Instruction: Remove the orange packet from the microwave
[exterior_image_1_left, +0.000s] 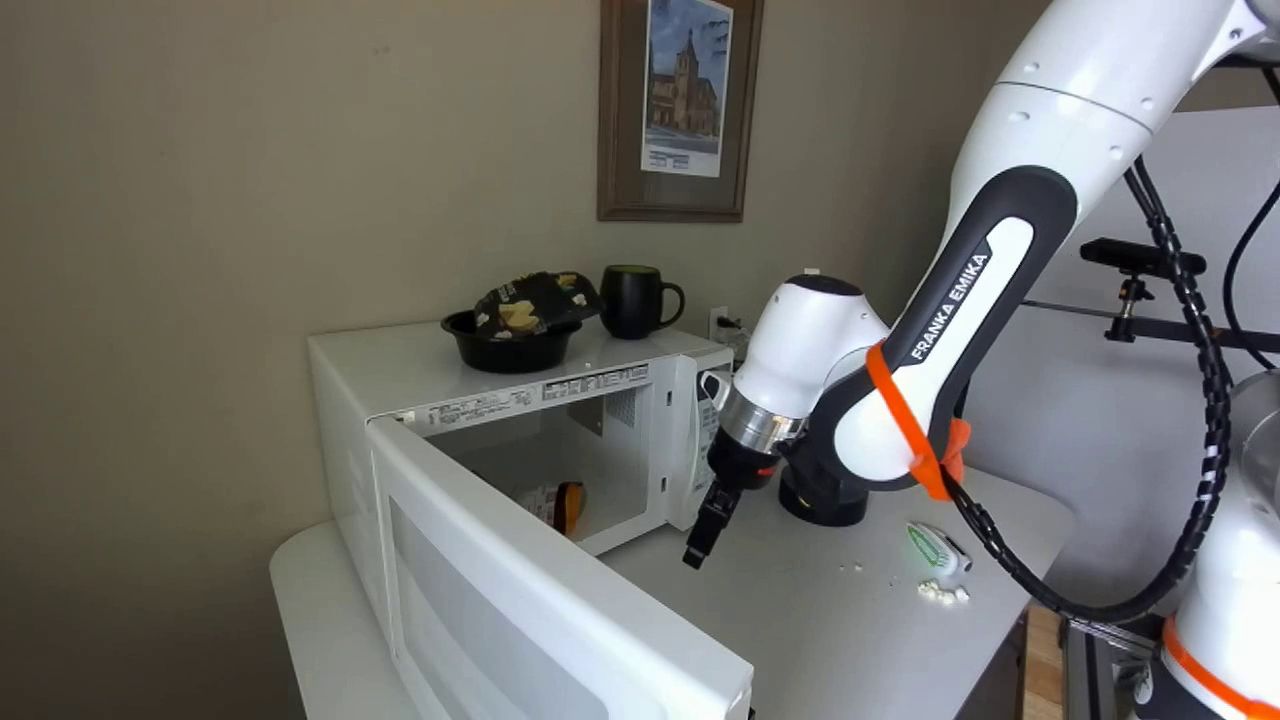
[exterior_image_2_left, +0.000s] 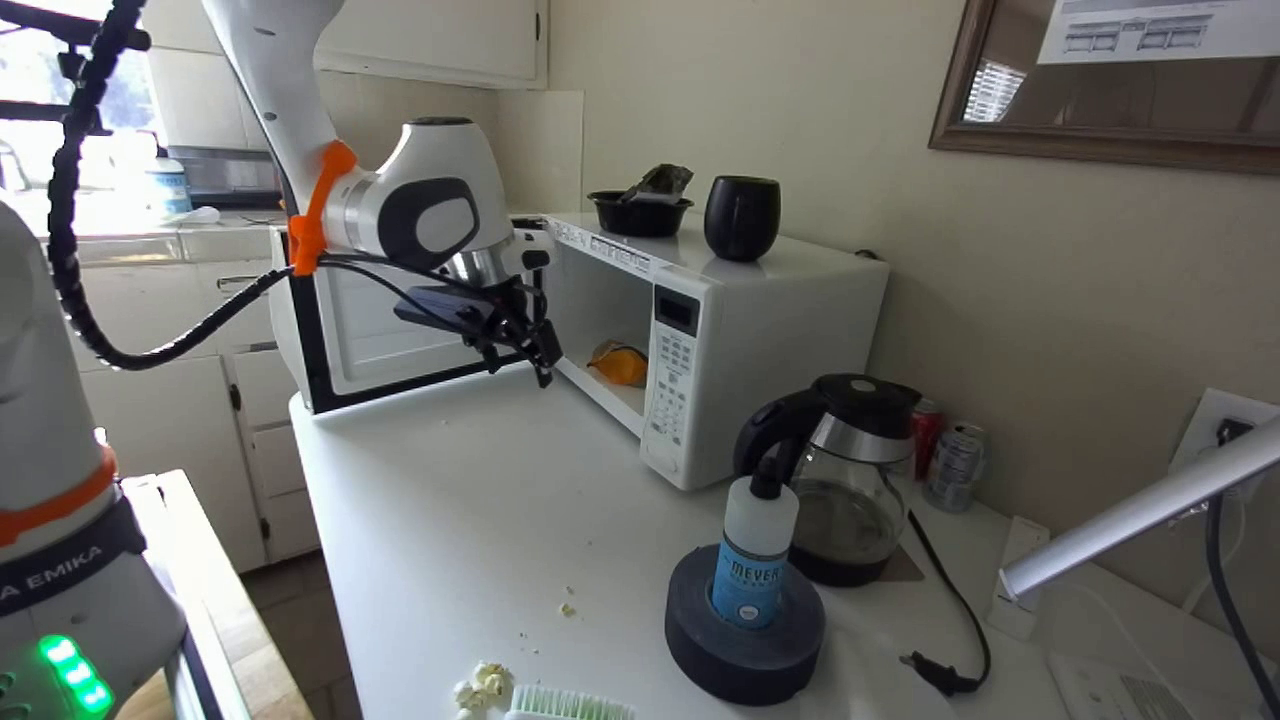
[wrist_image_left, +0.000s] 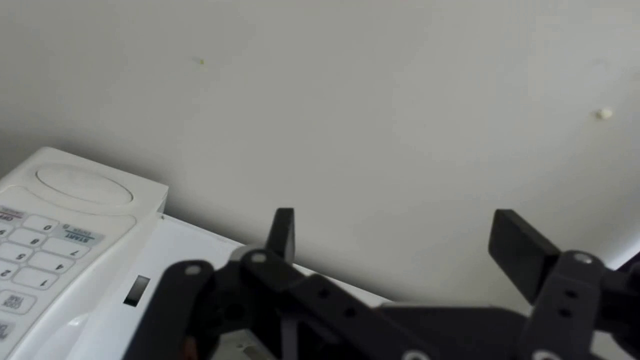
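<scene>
- Orange packet (exterior_image_1_left: 568, 508) is inside the microwave (exterior_image_1_left: 395, 368), partly hidden behind the top edge of the wide-open door (exterior_image_1_left: 560, 585) in an exterior view.
- Same angle: the gripper (exterior_image_1_left: 695, 555) hangs tilted over the white table (exterior_image_1_left: 800, 600), just outside the opening. It's pretty much edge-on here, so I can't tell from this angle how the jaws stand.
- Up on top of the microwave there's a black bowl (exterior_image_1_left: 515, 355) with a crumpled black bag (exterior_image_1_left: 535, 303) resting on it, plus a black mug (exterior_image_1_left: 632, 302) right beside them.
- Arm (exterior_image_1_left: 940, 320) has an orange strap (exterior_image_1_left: 905, 420) wrapped around it, fwiw.
- In an exterior view the packet lies on the microwave floor, seen just past the edge of the control panel (exterior_image_2_left: 668, 395) and apart from the gripper.
- Out on the table: a glass kettle (exterior_image_2_left: 848, 500) near the microwave, two cans (exterior_image_2_left: 955, 468) behind it, and a blue-labelled bottle (exterior_image_2_left: 755, 565) standing upright on a chunky round dark base (exterior_image_2_left: 740, 665). Brush bristles (exterior_image_2_left: 570, 703) poke in at the bottom edge, with some popcorn-looking bits (exterior_image_2_left: 488, 680) just beside them.
- Wrist view settles the jaws question: fingers (wrist_image_left: 281, 235) are spread wide apart, with white tabletop showing between them.
- Also in the wrist view, the microwave's keypad (wrist_image_left: 35, 255) shows upside down, and a couple of tiny crumbs (wrist_image_left: 604, 114) sit on the table.
</scene>
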